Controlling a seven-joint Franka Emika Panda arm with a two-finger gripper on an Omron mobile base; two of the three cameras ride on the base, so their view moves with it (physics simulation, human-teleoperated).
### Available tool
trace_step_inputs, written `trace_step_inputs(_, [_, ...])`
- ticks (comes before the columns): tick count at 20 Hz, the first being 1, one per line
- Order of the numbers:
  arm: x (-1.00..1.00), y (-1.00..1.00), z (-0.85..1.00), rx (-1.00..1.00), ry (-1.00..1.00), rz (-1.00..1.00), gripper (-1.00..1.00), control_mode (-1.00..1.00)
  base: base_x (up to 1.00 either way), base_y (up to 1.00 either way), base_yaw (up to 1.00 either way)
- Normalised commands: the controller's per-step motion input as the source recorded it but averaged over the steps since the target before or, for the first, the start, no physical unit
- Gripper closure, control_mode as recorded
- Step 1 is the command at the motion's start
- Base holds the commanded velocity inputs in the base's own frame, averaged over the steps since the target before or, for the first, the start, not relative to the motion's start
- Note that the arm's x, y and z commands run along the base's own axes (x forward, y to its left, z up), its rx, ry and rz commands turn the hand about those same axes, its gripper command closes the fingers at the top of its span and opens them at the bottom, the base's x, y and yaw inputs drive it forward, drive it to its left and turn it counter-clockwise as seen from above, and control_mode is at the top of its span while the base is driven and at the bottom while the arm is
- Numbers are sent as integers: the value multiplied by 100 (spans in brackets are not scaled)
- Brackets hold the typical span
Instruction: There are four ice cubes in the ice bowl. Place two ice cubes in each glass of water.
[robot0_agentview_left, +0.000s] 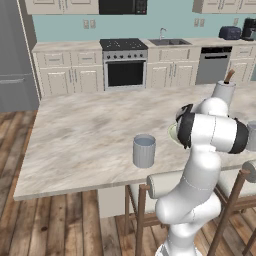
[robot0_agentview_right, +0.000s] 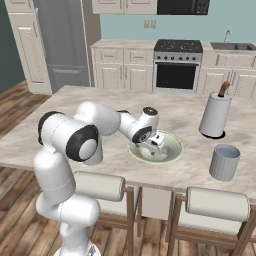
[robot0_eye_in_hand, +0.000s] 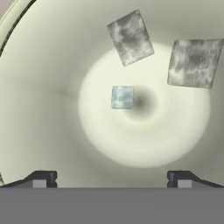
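Hand view: jaws apart, the gripper (robot0_eye_in_hand: 111, 179) hangs inside the ice bowl (robot0_eye_in_hand: 48, 131), lined up to pick a small ice cube (robot0_eye_in_hand: 122, 96).

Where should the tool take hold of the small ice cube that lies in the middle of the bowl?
Come straight down from above on the small cube and close on two opposite flat sides. It lies flat on the ice bowl's floor, apart from the two bigger cubes, and the open tool probably needs centring first.

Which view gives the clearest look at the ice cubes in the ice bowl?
The hand view: three ice cubes lie sharp on the ice bowl's floor. In the right base view the open gripper covers them. In the left base view the arm hides most of the bowl.
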Motion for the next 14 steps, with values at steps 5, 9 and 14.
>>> trace_step_inputs(5, [15, -10, -8, 0, 0, 0, -100, -100, 0, 0, 0])
trace_step_inputs(9, [7, -15, -7, 0, 0, 0, -100, -100, 0, 0, 0])
trace_step_inputs(14, [6, -11, -9, 0, 0, 0, -100, -100, 0, 0, 0])
